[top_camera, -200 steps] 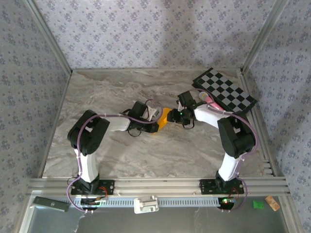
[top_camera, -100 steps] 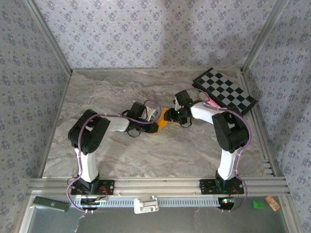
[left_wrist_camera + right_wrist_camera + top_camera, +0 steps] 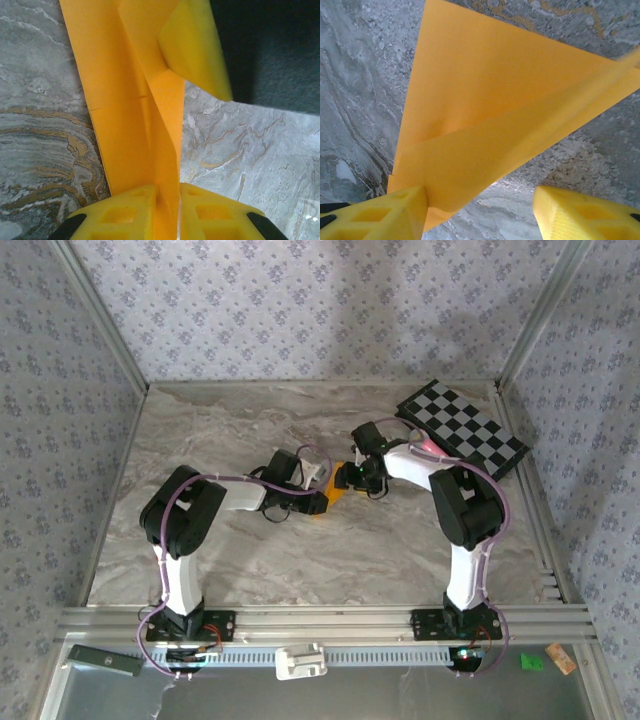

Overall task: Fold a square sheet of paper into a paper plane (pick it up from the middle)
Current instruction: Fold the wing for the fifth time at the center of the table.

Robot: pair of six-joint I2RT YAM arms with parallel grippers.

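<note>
Left gripper (image 3: 167, 200) is slightly open around the paper (image 3: 125, 130) at its fold, likely as an anchor. Right gripper (image 3: 480, 212) is spread over the paper's right flap, ready to crease.

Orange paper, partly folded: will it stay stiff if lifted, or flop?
Likely floppy: the orange paper has a loose flap curling up. Probably very light; the left gripper is slightly open around one thin fold. Creases may stiffen it slightly.

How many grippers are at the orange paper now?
2. The left gripper, near the table's middle, is slightly open around the folded paper. The right gripper is open at the paper's opposite side, with the paper reaching between its fingers.
</note>
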